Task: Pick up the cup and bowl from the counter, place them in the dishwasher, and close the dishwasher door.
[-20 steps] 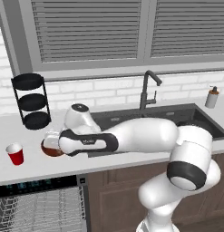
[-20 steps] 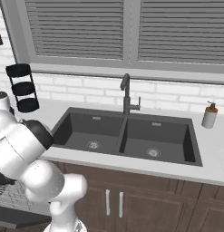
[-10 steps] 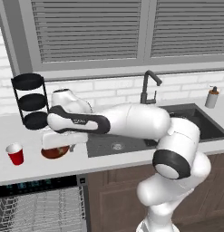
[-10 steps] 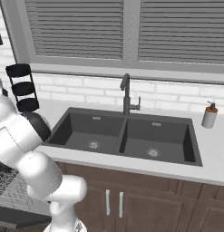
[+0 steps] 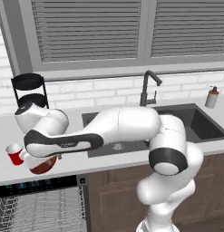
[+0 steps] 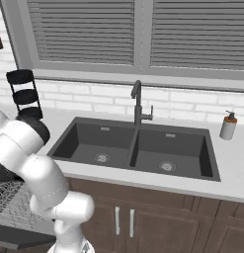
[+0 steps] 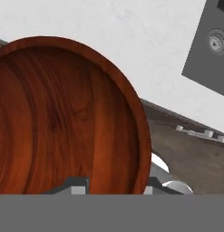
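The pincer [image 7: 112, 189] is clamped on the rim of the bowl [image 7: 63, 118], which hangs at the counter [image 5: 4, 131] front edge above the open dishwasher [image 5: 36, 208], with the cup [image 5: 14, 154] standing just beside it on the counter.

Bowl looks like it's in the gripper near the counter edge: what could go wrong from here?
1. In the hand view the gripper pinches only the rim of the bowl; that thin hold could slip or let it tilt.
2. The cup stands close beside the bowl and the forearm, so a swing could knock it over.
3. The dishwasher racks sit just below; lowering fast could strike the wires.
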